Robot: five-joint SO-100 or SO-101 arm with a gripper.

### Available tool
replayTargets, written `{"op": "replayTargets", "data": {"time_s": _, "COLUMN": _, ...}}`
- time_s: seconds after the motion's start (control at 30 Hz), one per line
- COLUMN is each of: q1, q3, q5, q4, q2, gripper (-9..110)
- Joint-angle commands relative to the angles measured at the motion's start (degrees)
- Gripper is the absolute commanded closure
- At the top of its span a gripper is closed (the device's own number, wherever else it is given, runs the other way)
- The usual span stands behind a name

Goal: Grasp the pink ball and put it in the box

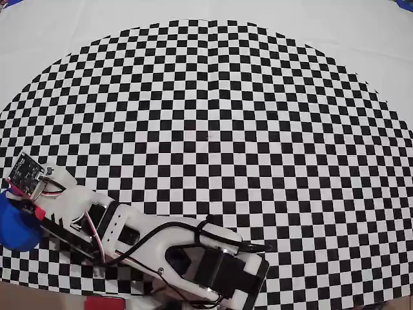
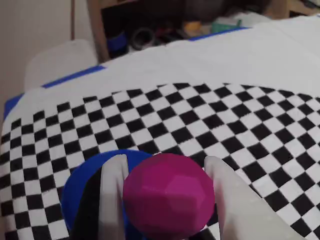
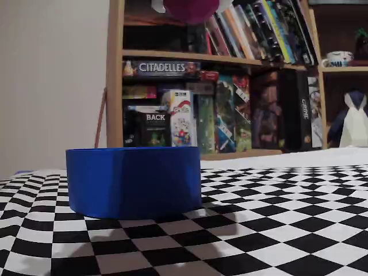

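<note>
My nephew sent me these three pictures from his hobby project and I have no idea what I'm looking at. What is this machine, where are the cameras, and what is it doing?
It is a small white robot arm on a table covered by a checkered cloth. The overhead view looks straight down on the arm. The wrist view comes from a camera riding on the arm, so you see the gripper from close up, its two pale fingers clamped on the pink ball. The fixed view sits low on the table, facing a bookshelf. A round blue box stands on the cloth. The ball hangs high above it, at the top edge of the fixed view. Nothing else lies on the cloth.
</note>
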Motion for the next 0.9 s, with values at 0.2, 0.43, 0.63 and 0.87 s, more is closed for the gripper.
{"op": "replayTargets", "data": {"time_s": 0.2, "q1": -2.99, "q3": -0.79, "q5": 0.18, "q4": -0.7, "q2": -0.62, "gripper": 101}}
{"op": "replayTargets", "data": {"time_s": 0.43, "q1": -4.66, "q3": -0.88, "q5": 0.18, "q4": -0.79, "q2": -1.41, "gripper": 101}}
{"op": "replayTargets", "data": {"time_s": 0.63, "q1": -5.89, "q3": -0.97, "q5": 0.18, "q4": -0.79, "q2": -2.29, "gripper": 101}}
{"op": "replayTargets", "data": {"time_s": 0.87, "q1": -6.24, "q3": -1.58, "q5": -0.09, "q4": -0.79, "q2": -4.22, "gripper": 101}}
